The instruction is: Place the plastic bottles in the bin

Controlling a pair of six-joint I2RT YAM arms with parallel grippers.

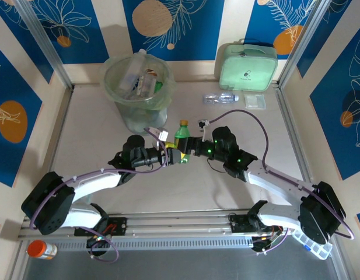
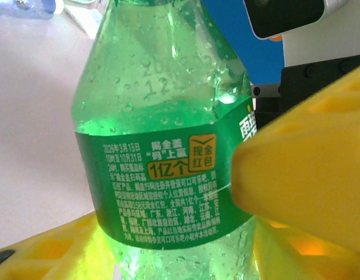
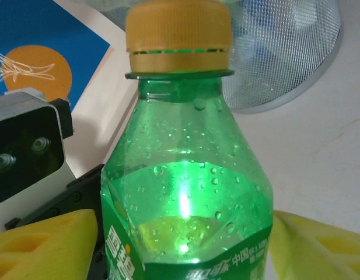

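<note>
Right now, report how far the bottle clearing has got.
Done: several plastic bottles lie in the round translucent bin lined with a green bag. In hand: a green plastic bottle with a yellow cap stands between the left gripper and right gripper; the left's yellow fingers look closed on it, the right's grip is unclear. Left: one clear plastic bottle lying by the mint-green zipped case.

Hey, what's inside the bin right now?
Clear bottles lie jumbled in the bin, with a green patch at the right. The pile and the bag hide their count and the bottom.
</note>
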